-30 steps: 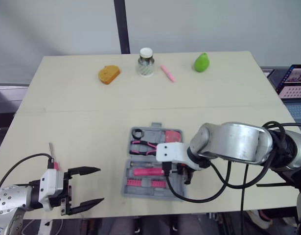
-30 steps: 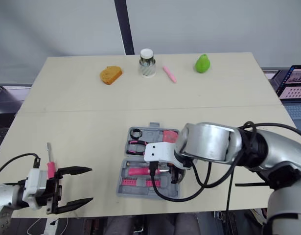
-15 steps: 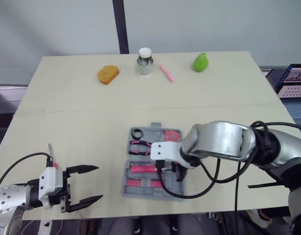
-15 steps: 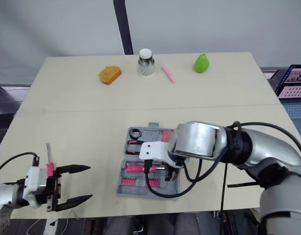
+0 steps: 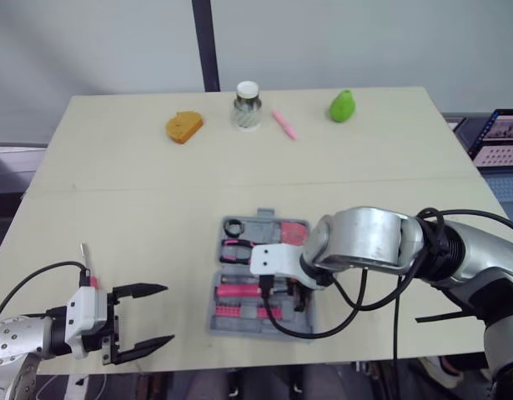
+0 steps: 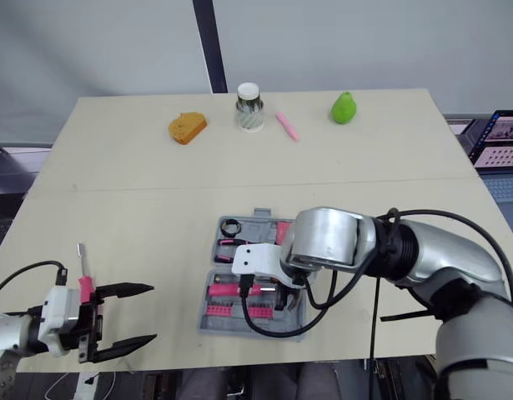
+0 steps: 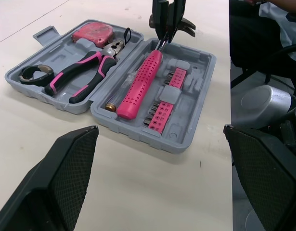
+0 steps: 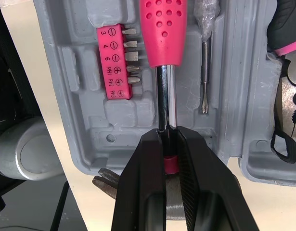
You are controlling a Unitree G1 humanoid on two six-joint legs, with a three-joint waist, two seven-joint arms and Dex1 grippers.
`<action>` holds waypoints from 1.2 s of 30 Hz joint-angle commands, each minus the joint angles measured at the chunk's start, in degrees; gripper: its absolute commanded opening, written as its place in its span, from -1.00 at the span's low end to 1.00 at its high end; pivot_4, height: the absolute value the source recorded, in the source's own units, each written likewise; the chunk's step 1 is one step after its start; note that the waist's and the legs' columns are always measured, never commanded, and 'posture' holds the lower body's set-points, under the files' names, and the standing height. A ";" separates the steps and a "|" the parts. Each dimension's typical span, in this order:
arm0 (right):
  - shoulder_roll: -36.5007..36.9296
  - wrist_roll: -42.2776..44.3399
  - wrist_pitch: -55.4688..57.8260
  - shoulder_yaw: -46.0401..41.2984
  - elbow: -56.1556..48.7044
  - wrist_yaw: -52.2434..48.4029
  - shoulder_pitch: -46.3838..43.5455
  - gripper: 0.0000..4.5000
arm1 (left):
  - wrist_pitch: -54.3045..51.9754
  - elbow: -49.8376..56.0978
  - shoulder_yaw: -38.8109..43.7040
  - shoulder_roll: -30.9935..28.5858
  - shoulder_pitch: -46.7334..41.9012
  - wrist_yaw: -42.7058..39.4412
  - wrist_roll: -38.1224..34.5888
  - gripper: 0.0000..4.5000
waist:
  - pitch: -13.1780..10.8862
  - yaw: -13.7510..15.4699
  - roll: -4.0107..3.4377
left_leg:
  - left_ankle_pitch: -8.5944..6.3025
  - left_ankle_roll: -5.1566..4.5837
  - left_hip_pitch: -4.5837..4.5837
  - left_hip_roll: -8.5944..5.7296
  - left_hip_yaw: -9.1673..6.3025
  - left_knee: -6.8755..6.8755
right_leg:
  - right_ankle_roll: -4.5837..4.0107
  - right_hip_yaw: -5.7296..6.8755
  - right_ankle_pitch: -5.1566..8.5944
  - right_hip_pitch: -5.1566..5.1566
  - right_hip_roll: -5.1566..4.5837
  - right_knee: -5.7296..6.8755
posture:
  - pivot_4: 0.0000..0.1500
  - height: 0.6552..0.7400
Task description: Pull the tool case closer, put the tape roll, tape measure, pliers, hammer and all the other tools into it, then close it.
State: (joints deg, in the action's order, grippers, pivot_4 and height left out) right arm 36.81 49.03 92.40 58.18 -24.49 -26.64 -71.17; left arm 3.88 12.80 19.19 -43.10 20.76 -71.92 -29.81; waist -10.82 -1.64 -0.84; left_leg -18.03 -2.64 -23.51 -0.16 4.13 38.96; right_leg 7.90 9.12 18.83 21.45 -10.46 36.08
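Right tool [image 8: 168,137] grasping hammer [image 8: 163,29] | left tool [image 5: 166,315] released | bit strip [image 8: 114,60] reads maybe PH1

You have the grey tool case [image 7: 186,139] lying open; its 12 o'clock half holds the black tape roll [image 7: 34,74], pliers [image 7: 85,72] and pink tape measure [image 7: 92,33]; the 6 o'clock half holds pink bits [image 7: 164,103] and the hammer [image 7: 138,86], head toward 3 o'clock, shaft pinched by the right gripper [image 8: 168,134].

Silver arm [image 5: 369,240], black cables [image 5: 311,314], black left pincer [image 5: 168,314]
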 commanded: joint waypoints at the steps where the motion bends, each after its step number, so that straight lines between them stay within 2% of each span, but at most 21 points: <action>1: -0.56 0.78 0.10 0.18 -0.54 1.30 0.40 -0.99 | 0.52 1.45 1.03 -0.65 0.65 -0.24 -0.17 1.00 | 0.00 0.00 0.00 | 0.00 0.00 0.00 0.00 0.00 0.00 | 0.00 0.00 0.00 0.00 0.00 0.00 | 1.00 -0.06; 30: -2.16 4.10 0.10 -0.37 0.75 6.21 2.94 -0.99 | 0.52 1.64 1.62 -0.82 1.29 -0.19 -0.27 1.00 | 0.00 0.00 0.00 | 0.00 0.00 0.00 0.00 0.02 0.00 | 0.00 0.00 0.00 0.01 0.00 0.00 | 1.00 -0.06; 35: -0.41 6.18 0.10 -3.39 0.79 5.69 2.74 0.01 | 0.66 1.09 1.62 -0.89 1.05 -0.51 -0.35 1.00 | 0.00 0.01 0.01 | 0.00 0.00 0.00 0.00 0.02 0.00 | 0.00 0.00 0.00 0.01 0.00 0.00 | 1.00 -0.06; 36: 0.13 6.92 0.10 -4.35 0.71 5.37 2.43 0.01 | 0.67 0.94 1.58 -0.89 0.91 -0.58 -0.35 1.00 | 0.00 0.02 0.00 | 0.00 0.00 0.00 0.00 0.02 0.00 | 0.00 0.00 0.00 0.01 0.00 0.00 | 1.00 -0.06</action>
State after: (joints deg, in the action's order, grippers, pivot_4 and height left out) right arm 35.99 54.23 92.39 57.26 -22.93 -21.09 -67.93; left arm 3.86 13.10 19.62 -43.42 21.32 -72.10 -29.75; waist -10.82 -1.62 -0.84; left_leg -18.03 -2.64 -23.51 -0.16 4.15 38.96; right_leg 7.90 9.12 18.83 21.45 -10.47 36.07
